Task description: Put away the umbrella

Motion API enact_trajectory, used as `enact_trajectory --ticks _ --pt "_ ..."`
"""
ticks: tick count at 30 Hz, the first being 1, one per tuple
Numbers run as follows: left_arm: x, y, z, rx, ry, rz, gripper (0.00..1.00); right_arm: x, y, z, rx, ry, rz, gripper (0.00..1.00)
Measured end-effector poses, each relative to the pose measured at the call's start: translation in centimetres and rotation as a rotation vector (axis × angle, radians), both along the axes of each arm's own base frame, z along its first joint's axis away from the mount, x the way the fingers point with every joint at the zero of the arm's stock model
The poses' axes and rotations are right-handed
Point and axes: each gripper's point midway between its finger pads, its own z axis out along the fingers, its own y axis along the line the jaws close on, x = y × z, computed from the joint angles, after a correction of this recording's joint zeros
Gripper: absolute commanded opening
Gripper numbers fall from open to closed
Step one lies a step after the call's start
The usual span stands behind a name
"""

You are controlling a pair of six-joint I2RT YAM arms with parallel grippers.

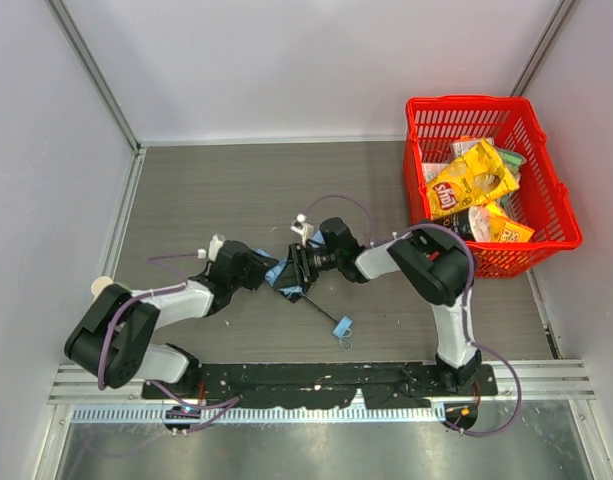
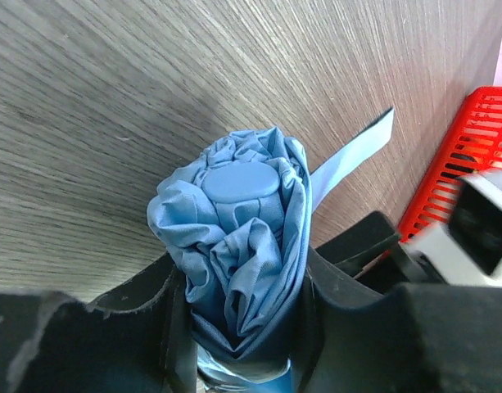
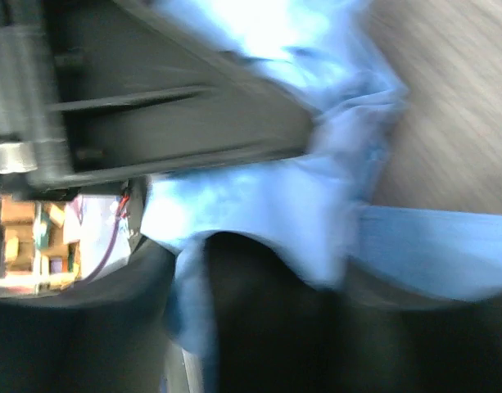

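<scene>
On the grey wooden table (image 1: 236, 190) the folded sky-blue fabric umbrella (image 2: 238, 246) is clamped by the left gripper (image 2: 242, 295), the blurred right gripper (image 1: 300, 268) cannot be judged, and yellow snack bags (image 1: 471, 180) are kept in 1 red plastic basket (image 1: 466, 108).

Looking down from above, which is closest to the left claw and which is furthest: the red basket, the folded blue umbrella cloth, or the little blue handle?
From the left gripper, in the top view:
1. Umbrella cloth: between its fingers, mid-table.
2. Blue handle: to the right, nearer the arm bases.
3. Red basket: far right corner.
</scene>
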Motion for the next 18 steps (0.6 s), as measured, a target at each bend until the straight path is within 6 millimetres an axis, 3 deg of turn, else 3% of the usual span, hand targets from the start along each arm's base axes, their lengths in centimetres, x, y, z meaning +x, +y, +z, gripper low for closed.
enact_trajectory --ticks 2,8,15,18 --pt "0.0 0.1 0.0 0.003 0.001 0.003 0.0 0.0 0.1 1.0 -0.065 -0.053 0.009 0.78" --pt "-0.7 0.8 -0.5 0.027 0.067 0.031 0.0 2.6 0.2 2.8 -0.358 -0.38 -0.115 0.78" --pt "-1.1 1.0 -0.6 0.028 0.131 0.061 0.0 -0.8 1.9 2.0 -0.577 -0.635 -0.051 0.78" --pt "-1.4 1.2 -0.7 0.018 0.154 0.081 0.0 -0.6 1.9 1.7 -0.617 -0.677 -0.119 0.78"
